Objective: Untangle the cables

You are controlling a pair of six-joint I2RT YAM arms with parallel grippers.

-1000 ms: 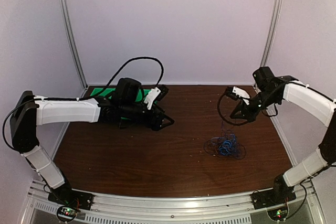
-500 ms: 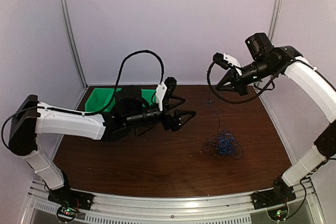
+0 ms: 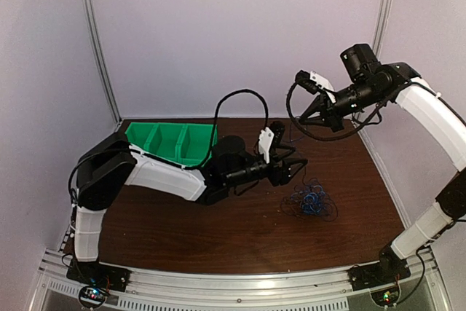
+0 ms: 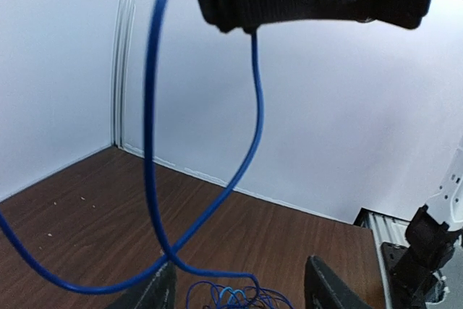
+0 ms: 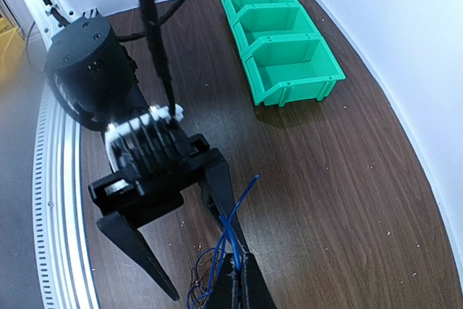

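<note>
Soft even overhead light, faint shadows, mild grain, close foreground blurred in wrist views

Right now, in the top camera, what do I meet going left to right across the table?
Left arm's base → green three-compartment bin → tangle of blue and black cables → right arm's base. The left hand and right hand overlap the tangle, so they are left out.

The bin sits at the back of the counter, left of centre in the frame; the cables lie right of centre. The left end effector hangs just upper-left of them, the right end effector higher
</note>
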